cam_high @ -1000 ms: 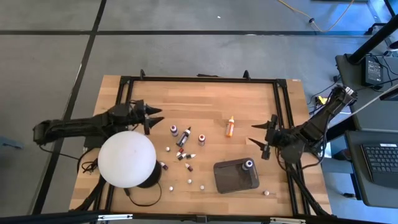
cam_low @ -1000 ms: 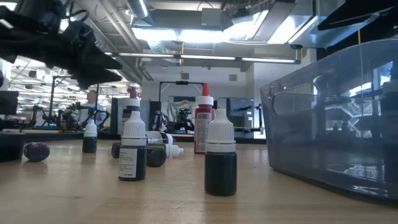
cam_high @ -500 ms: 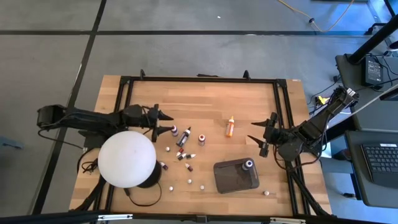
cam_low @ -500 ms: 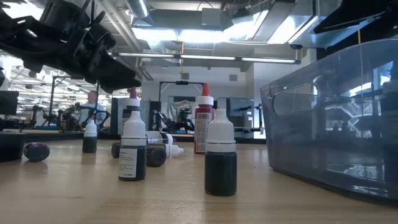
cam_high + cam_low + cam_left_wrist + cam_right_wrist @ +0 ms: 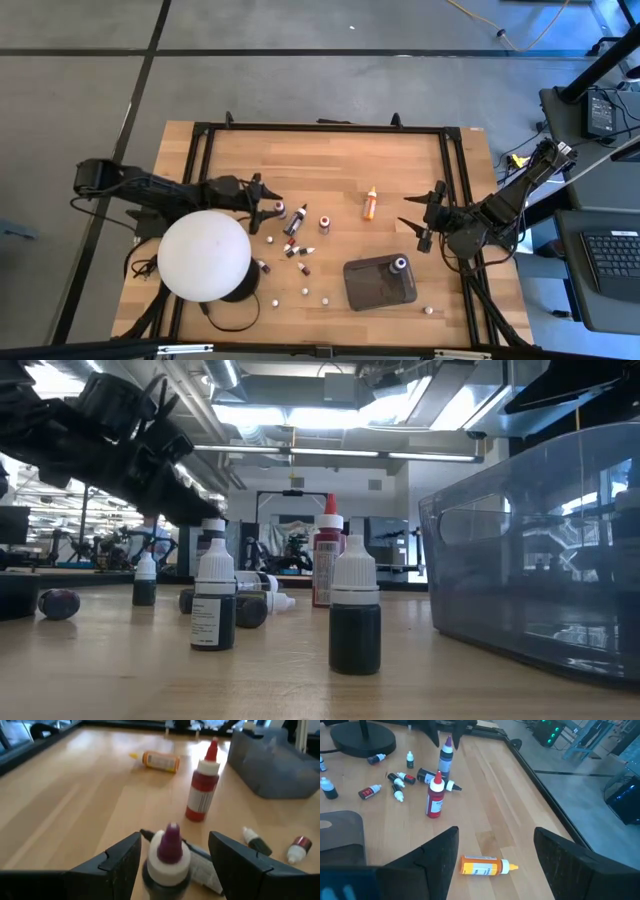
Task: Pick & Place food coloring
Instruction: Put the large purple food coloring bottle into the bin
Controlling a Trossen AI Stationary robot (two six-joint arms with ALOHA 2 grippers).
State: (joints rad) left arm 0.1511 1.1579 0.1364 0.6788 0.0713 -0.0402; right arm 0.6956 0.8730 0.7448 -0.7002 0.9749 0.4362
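Wooden counter point(image 5: 330, 160) carries scattered tiny food coloring bottles beside a big white dome point(image 5: 204, 255). Left hand point(image 5: 172, 862) stands spread around an upright purple-tipped dark bottle point(image 5: 167, 855), not touching. Right hand point(image 5: 418, 219) waits apart near the counter's right edge.

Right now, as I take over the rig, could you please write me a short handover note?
Left tool: open, straddling the upright purple-topped bottle, not yet closed on it.
Right tool: open, empty, waiting by the table's right side.
Things: one bottle stands in the dark grey tray. The red-topped bottle stands upright; the orange bottle lies flat mid-table. Small bottles lie scattered beside the white dome, one to the right of the tray.
Done: apparently one placed.
Left: grip the purple one, then the rest.
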